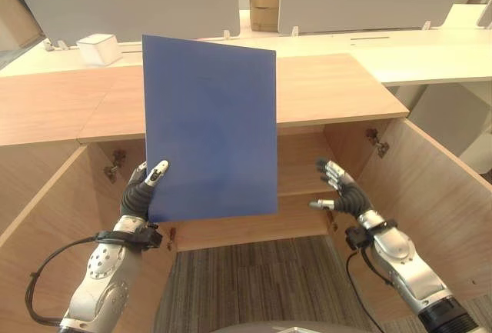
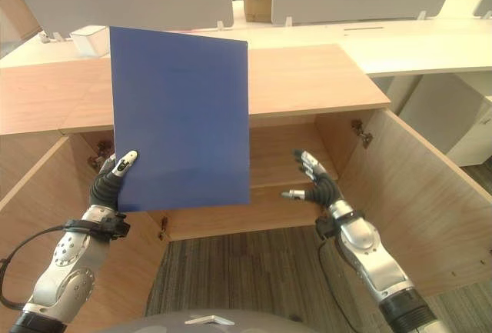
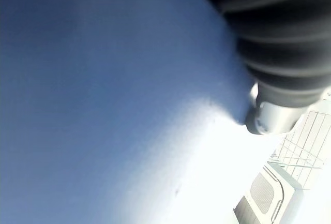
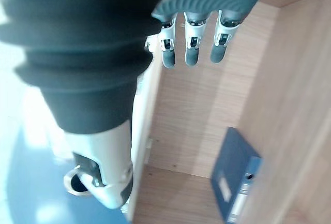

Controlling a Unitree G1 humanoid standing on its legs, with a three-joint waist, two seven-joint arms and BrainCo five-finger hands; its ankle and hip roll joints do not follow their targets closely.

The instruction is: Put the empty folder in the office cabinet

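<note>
My left hand [image 1: 143,188] pinches the lower left corner of the blue folder [image 1: 210,127], thumb on its face, holding it upright before the open cabinet [image 1: 307,165]. I should tip its top edge under the cabinet top [image 1: 330,87] before pushing it onto the shelf [image 1: 296,187]. My right hand [image 1: 342,192] hovers right, fingers spread and empty, ready to steady the free edge.

The upright blue folder [image 1: 209,129] hides the middle of the open cabinet [image 1: 338,94] at frame centre, along with the left hand [image 1: 142,191] fingers behind its lower left corner. A blue binder [image 4: 239,182] inside the cabinet is cut off at the frame's bottom edge.
</note>
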